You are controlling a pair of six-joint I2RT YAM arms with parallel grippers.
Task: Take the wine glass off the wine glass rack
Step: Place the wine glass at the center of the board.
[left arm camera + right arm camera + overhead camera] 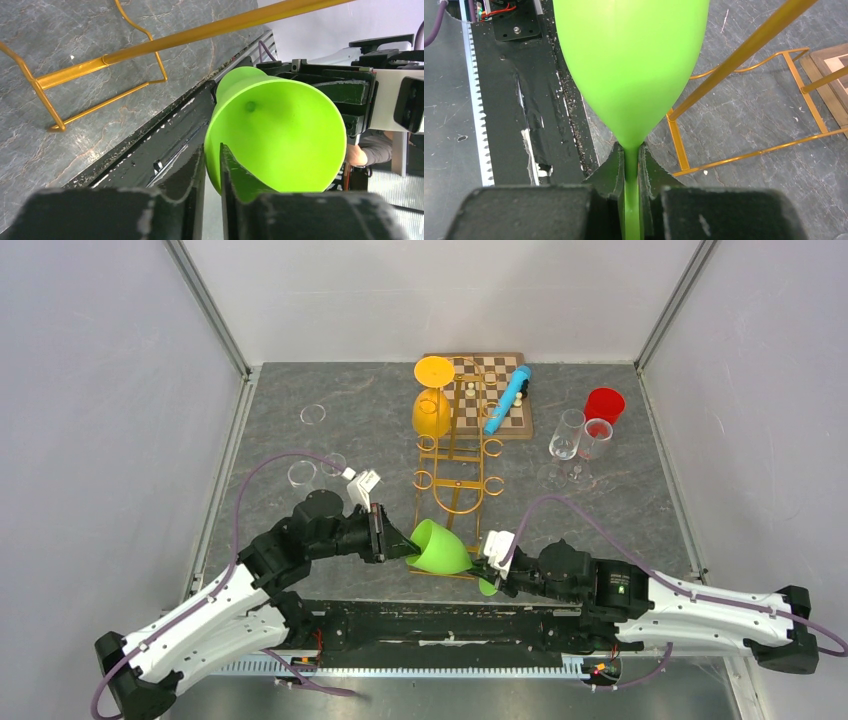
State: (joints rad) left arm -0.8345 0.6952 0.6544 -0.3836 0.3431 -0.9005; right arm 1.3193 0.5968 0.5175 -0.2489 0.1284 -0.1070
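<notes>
A green wine glass [440, 548] hangs tilted over the table's near edge, beside the foot of the gold wire wine glass rack [455, 455]. My right gripper [490, 565] is shut on its thin stem [631, 150], just below the bowl [631, 65]. My left gripper [400, 540] has closed on the bowl's rim [212, 150], one finger inside the bowl [280, 135] and one outside. A yellow wine glass [432, 410] hangs upside down at the rack's far end. Gold rack bars [150, 45] [744, 55] run behind the green glass.
A wooden chessboard [515, 425] with a blue tube [508, 398] lies behind the rack. A red cup [604, 403] and two clear stemmed glasses [567, 435] stand at the right. Small clear cups [313, 413] [300, 474] sit at the left. The black arm mount [450, 625] runs below.
</notes>
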